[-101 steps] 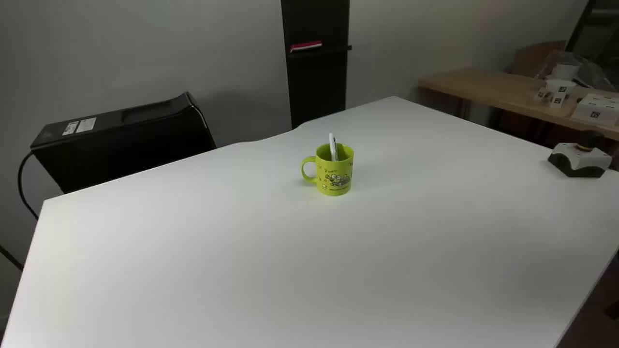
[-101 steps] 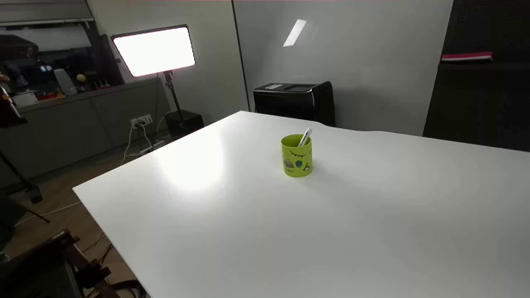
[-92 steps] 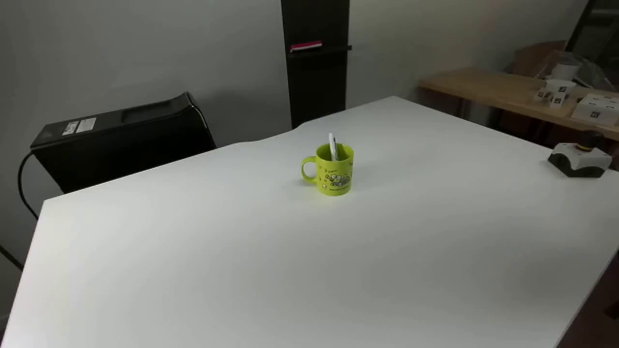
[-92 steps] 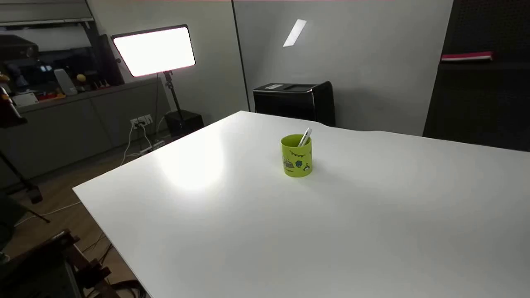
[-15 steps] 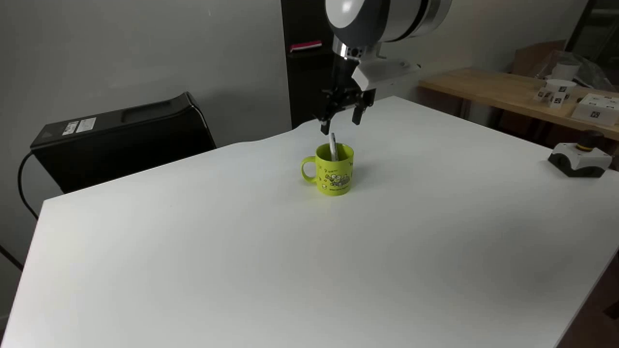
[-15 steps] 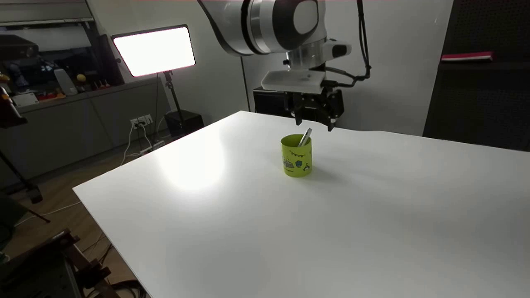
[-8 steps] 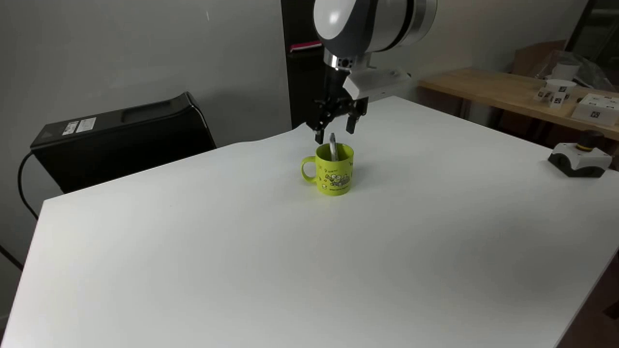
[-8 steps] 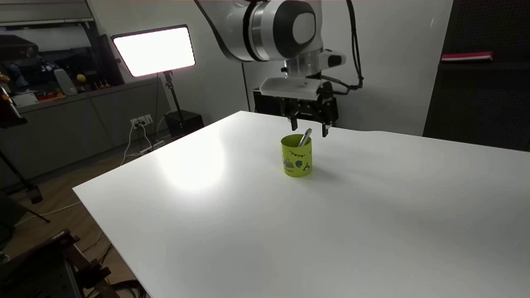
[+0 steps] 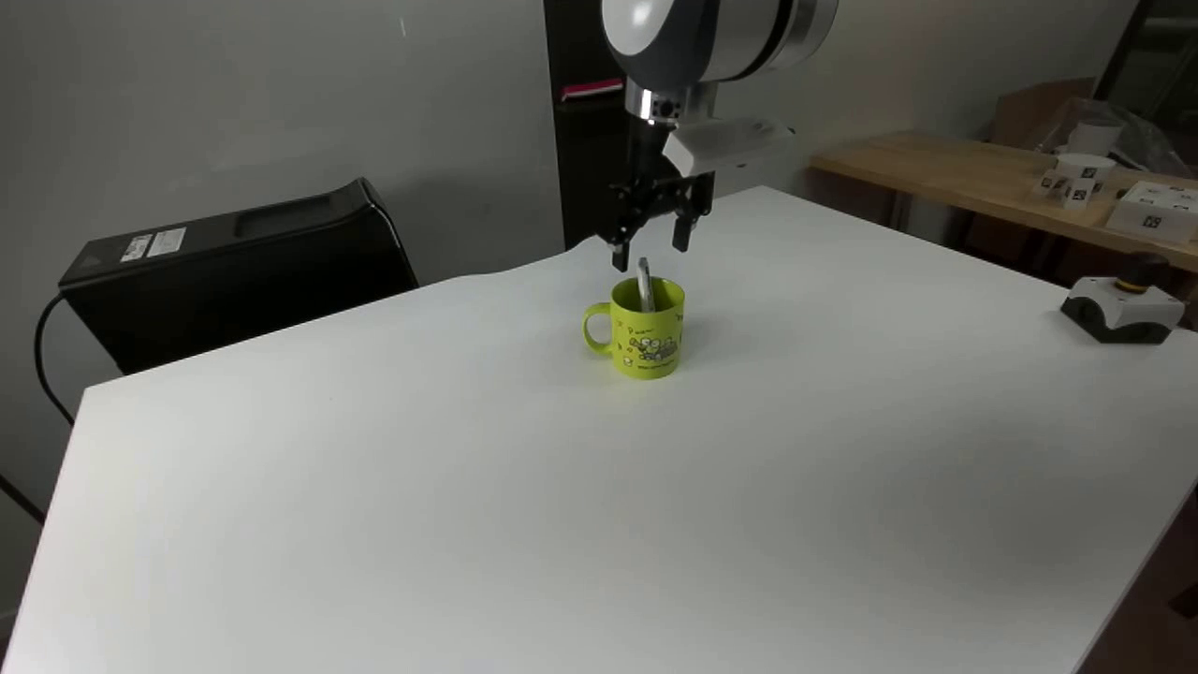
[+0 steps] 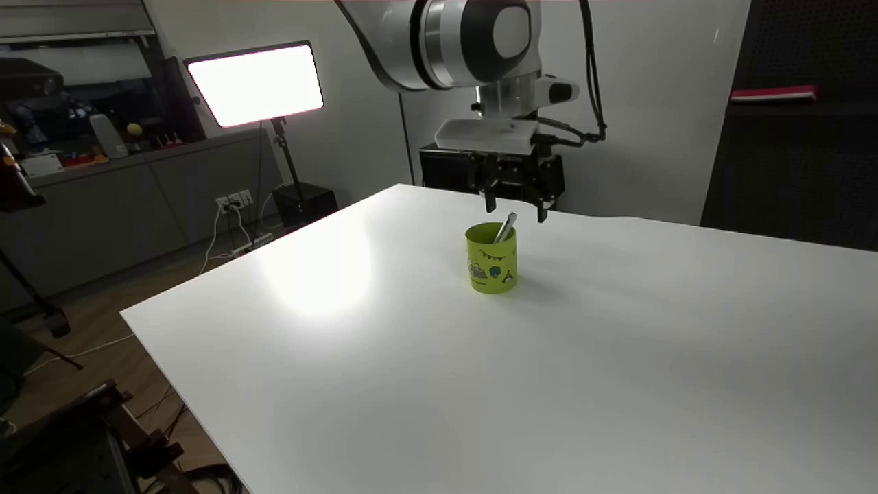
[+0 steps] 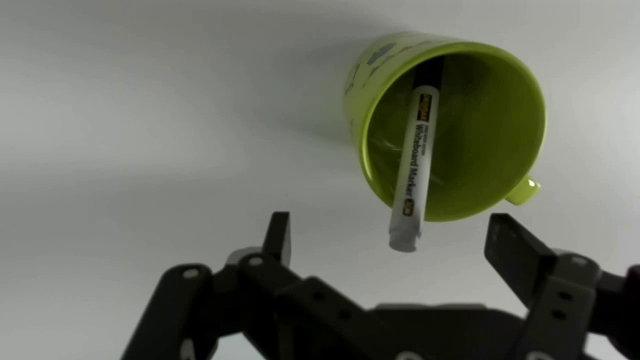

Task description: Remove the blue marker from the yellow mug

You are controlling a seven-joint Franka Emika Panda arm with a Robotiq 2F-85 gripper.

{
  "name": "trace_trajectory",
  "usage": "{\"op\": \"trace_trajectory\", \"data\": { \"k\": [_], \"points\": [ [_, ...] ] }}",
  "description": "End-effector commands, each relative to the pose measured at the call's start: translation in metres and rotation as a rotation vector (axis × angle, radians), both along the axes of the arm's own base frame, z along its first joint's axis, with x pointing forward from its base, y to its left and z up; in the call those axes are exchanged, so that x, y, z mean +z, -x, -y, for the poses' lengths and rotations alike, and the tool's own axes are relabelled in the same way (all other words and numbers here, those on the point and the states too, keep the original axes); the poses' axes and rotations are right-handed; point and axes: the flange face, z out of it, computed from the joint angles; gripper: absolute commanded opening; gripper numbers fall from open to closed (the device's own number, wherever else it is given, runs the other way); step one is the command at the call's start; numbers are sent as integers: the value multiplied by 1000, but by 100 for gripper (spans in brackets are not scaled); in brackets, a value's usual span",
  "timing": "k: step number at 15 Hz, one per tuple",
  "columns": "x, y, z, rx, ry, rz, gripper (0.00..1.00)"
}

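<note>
So that the whiteboard marker (image 11: 417, 157) can presumably be plucked from the yellow-green mug (image 9: 646, 343), jaws are spread wide above.

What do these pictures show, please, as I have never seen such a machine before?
The machine is a robot arm; the grasping part at its lower end, with two fingers, is the end effector. Two pictures come from cameras standing outside the robot; the third comes from its wrist, looking down. On the white table stands a yellow mug with a whiteboard marker leaning inside, its upper end sticking out. An exterior view also shows a small white-and-black box near the table's edge. Nothing is held: the fingers are spread apart, clear of the marker.
</note>
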Motion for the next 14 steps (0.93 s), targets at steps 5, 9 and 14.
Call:
{"op": "trace_trajectory", "data": {
  "k": [5, 9, 14],
  "points": [
    [-4, -6, -1, -32, -4, -35, 100],
    [-7, -5, -1, -28, 0, -45, 67],
    [-13, -2, -1, -20, 15, -81, 31]
  ]
}}
